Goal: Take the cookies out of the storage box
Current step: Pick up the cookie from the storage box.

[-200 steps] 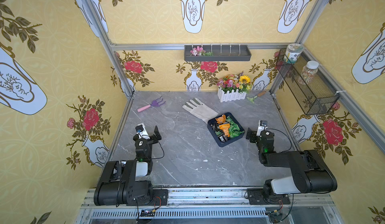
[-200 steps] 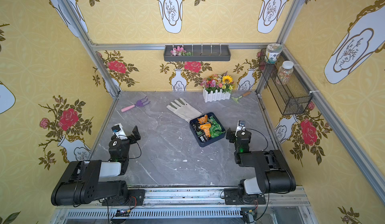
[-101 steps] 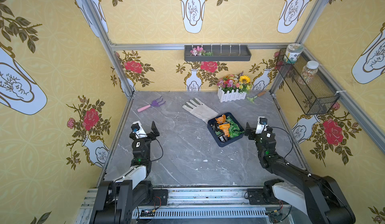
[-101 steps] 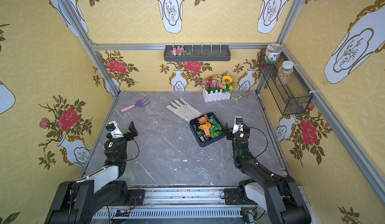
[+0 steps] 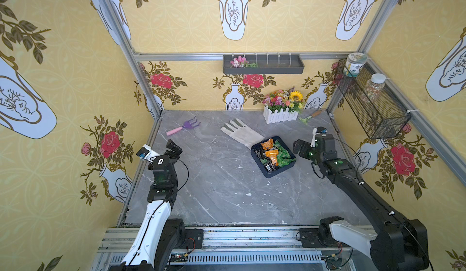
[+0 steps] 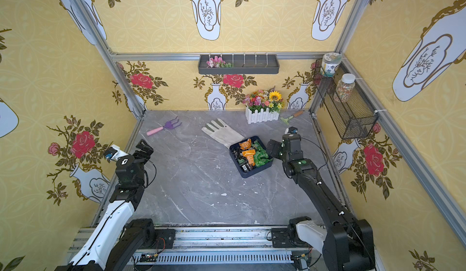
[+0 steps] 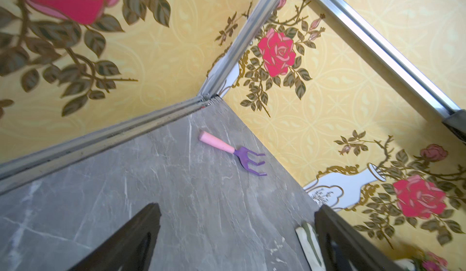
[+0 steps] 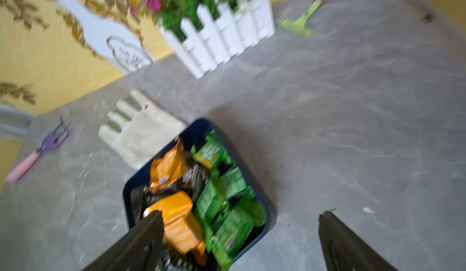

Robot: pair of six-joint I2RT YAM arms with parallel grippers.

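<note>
Blur softens cookies (image 8: pixel 219 194) and storage box (image 8: pixel 198 128) in right wrist view.

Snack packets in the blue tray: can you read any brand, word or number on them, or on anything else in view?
No text can be read anywhere.
Packets in the tray: white print, blurred in the right wrist view, too small in both top views.
Jar label in the wire basket: too small.
White emblem on the left arm: no letters.

The grey marble bench (image 5: pixel 222 181) is enclosed by yellow walls (image 5: pixel 176 25) papered with roses and vases and edged by an aluminium frame (image 5: pixel 176 55).
</note>
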